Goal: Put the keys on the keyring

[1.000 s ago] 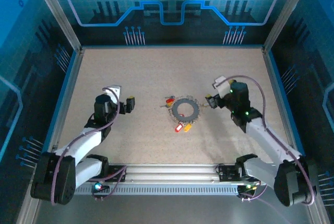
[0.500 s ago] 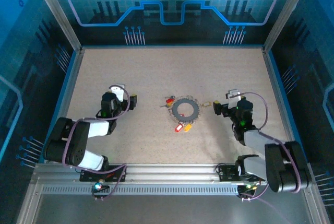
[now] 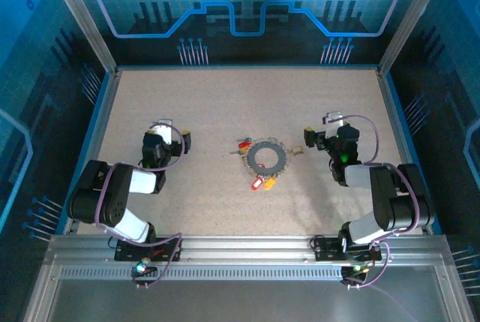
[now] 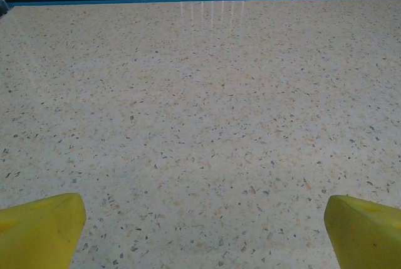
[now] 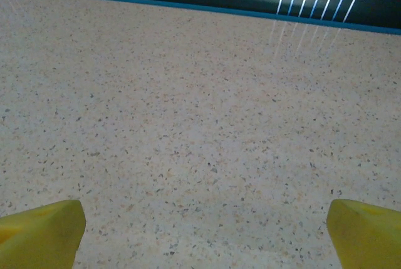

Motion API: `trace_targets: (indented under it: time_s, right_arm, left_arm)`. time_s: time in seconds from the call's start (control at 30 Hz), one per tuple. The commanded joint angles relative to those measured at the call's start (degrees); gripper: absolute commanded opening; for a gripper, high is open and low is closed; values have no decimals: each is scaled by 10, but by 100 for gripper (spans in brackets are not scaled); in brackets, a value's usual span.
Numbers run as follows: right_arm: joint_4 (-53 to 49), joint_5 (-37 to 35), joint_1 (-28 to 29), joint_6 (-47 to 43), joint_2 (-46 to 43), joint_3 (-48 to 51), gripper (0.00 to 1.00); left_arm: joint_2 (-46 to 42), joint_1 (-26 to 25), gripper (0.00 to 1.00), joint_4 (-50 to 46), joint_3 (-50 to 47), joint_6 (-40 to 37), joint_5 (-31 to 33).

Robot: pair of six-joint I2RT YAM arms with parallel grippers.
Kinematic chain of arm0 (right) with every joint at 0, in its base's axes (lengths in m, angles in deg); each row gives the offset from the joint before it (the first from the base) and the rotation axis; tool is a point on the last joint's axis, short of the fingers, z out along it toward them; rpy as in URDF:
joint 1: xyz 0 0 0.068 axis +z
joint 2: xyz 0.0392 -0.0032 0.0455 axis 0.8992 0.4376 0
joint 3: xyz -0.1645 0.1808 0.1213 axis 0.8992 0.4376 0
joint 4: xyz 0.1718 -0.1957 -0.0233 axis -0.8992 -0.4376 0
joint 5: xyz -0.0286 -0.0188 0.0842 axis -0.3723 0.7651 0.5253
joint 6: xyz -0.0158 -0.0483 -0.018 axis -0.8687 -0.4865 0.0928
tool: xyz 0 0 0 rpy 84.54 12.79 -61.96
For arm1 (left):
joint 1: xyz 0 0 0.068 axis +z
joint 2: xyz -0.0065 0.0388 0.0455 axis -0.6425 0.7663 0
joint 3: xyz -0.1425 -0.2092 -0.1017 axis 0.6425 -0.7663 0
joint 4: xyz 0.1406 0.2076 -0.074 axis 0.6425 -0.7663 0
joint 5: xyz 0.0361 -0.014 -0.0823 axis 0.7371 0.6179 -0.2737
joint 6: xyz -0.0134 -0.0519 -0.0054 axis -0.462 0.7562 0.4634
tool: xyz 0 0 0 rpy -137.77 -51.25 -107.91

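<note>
My left claw (image 3: 168, 139) and right claw (image 3: 328, 136) both stood wide open, holding nothing. The keyring (image 3: 267, 157) lay on the table (image 3: 225, 104) between them, at my left claw's three o'clock, keys (image 3: 261, 182) clustered round its rim.

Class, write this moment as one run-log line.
left hand: open, empty | right hand: open, empty | keyring: between hands, untouched

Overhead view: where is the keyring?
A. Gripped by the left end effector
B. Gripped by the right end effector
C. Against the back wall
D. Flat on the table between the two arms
D: the keyring lies flat on the table, apart from the open left end effector and the open right end effector.
</note>
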Motion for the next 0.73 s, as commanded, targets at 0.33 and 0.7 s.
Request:
trace_targets:
  time_s: [0.33, 0.7]
  right_arm:
    - [-8, -3, 4, 1, 4, -5, 100]
    - [-8, -2, 4, 1, 4, -5, 100]
  left_arm:
    - [1, 11, 99, -1, 20, 14, -13]
    - [1, 11, 99, -1, 20, 14, -12]
